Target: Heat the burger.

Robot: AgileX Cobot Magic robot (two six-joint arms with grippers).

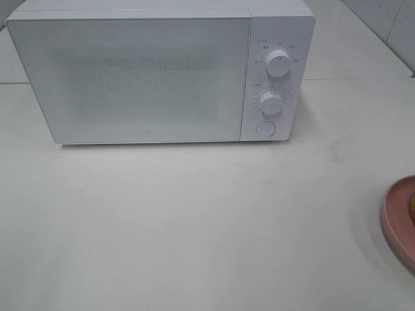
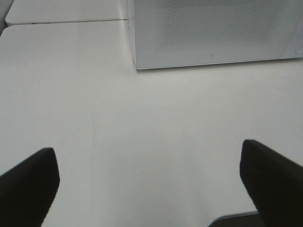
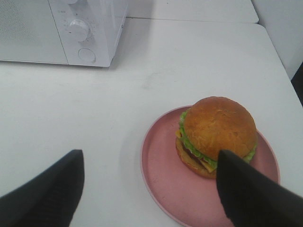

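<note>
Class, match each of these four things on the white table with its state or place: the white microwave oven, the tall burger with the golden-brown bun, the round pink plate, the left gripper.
Things:
1. white microwave oven
2. tall burger with the golden-brown bun
3. round pink plate
4. left gripper

States or places:
A. open, over bare table
B. door shut
C. sits on the plate
D. lies flat on the table, right of the microwave

Pairs: 1-B, 2-C, 3-D, 4-A

Tiny illegible markings around the two dials on the microwave (image 1: 162, 71) control panel; no readable text.
</note>
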